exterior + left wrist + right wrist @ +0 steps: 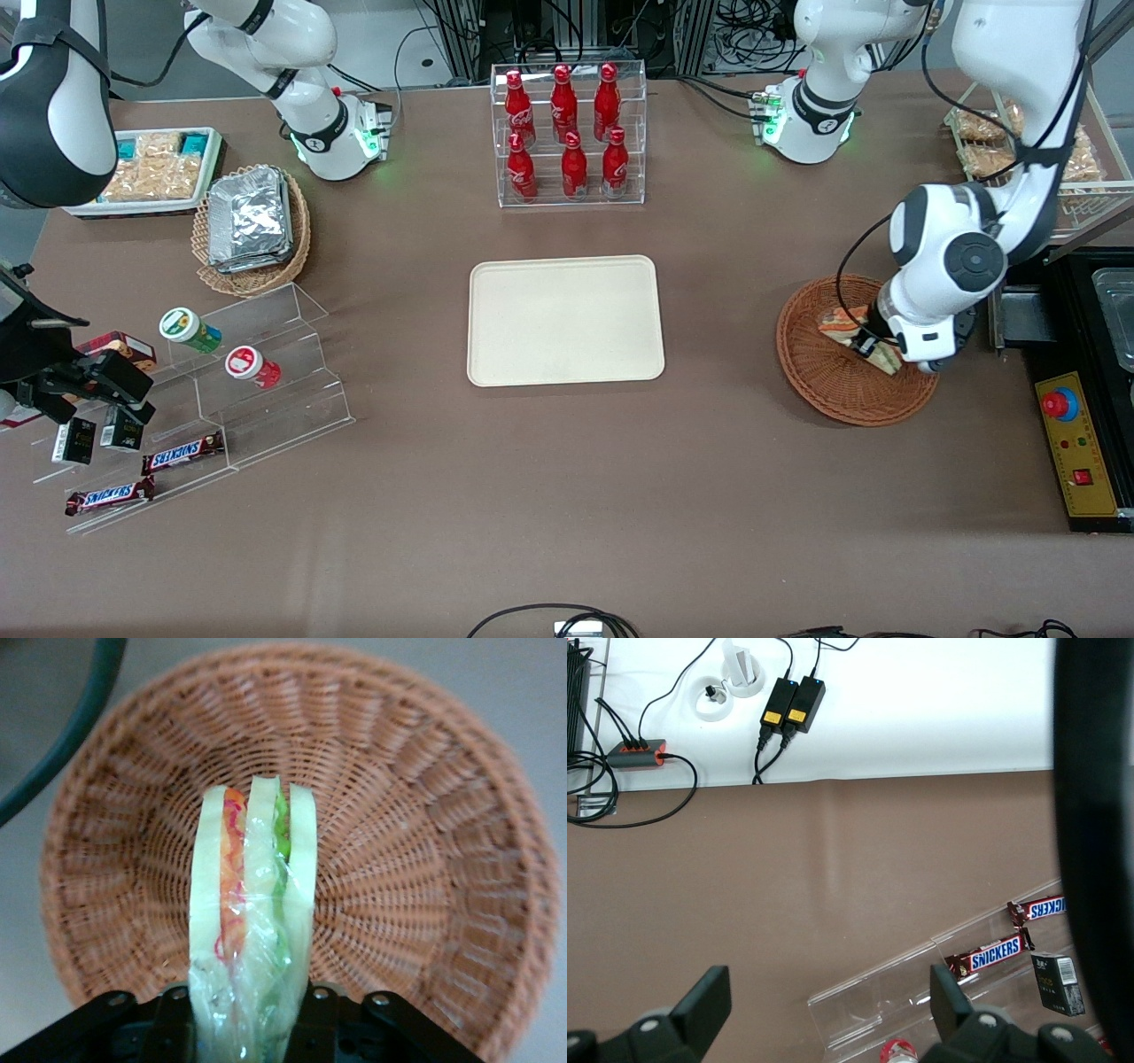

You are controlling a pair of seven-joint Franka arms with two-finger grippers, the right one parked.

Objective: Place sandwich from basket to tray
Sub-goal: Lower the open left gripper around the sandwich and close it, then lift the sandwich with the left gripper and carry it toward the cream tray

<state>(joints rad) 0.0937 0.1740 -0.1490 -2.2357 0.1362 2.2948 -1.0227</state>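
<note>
I have the gripper (244,1014) just above the basket (828,381), its fingers closed on the sandwich (252,921) by its flat sides. The hold looks low on the wedge, though I can't see the pads properly. The clear wrap may slide, dropping it short of the tray (565,321).

Wrapped sandwich (255,930) held above wicker basket (425,815), beige tray (565,321) bare
</note>
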